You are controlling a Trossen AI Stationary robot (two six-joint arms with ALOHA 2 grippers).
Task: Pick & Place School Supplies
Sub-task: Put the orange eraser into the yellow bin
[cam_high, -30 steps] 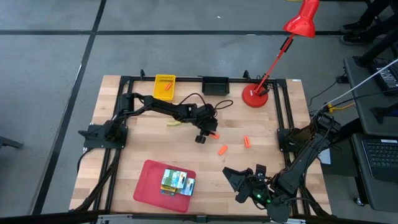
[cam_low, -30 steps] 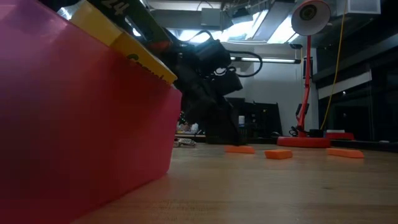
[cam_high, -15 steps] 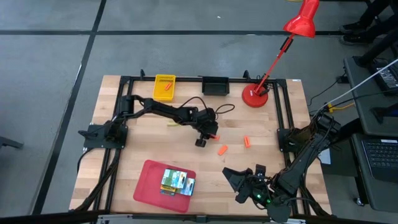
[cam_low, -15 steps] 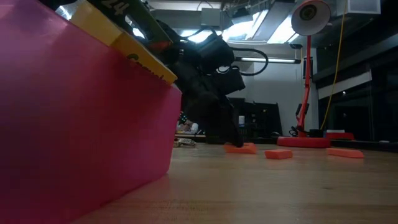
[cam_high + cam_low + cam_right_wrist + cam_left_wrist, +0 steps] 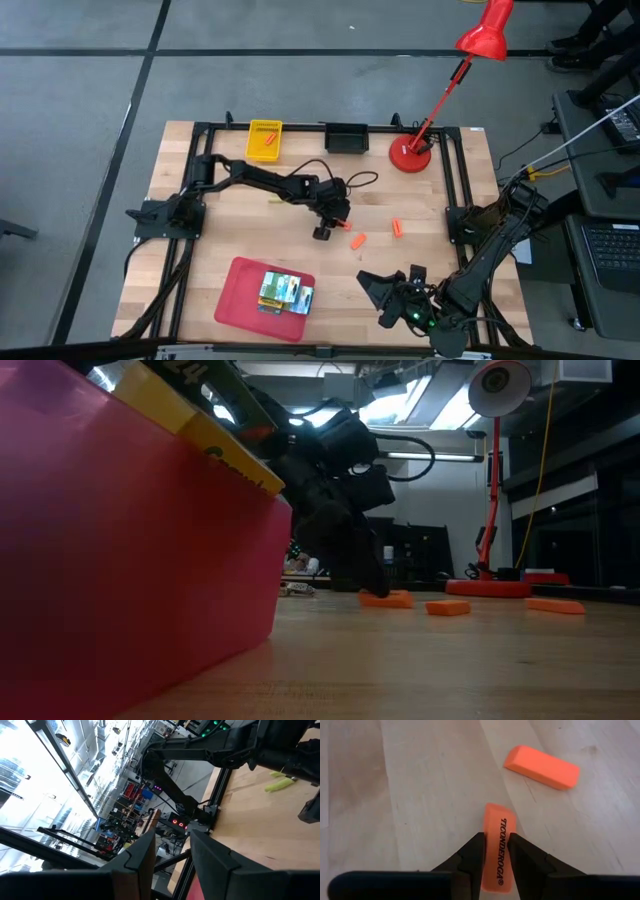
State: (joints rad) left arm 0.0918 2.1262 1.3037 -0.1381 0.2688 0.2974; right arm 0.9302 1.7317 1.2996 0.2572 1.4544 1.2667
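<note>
1. My left gripper (image 5: 495,845) is at mid-table, fingers closed on an orange eraser (image 5: 499,851) printed TICONDEROGA. In the low view that eraser (image 5: 387,598) sits at the table surface under the gripper (image 5: 362,582); I cannot tell whether it is touching the wood.
2. A second eraser (image 5: 542,766) lies flat on the wood just beyond it, and from above a third (image 5: 396,228) lies further to the right.
3. The yellow bin (image 5: 265,140) at the back edge holds an orange piece.
4. A slim yellow-green implement (image 5: 277,198) lies beside my left arm.
5. The red tray (image 5: 240,296) at the front holds the crayon boxes (image 5: 285,293).
6. My right gripper (image 5: 390,285) waits at the front right corner, fingers (image 5: 142,852) parted a little and holding nothing.
7. The red lamp (image 5: 412,152) stands at the back right.
</note>
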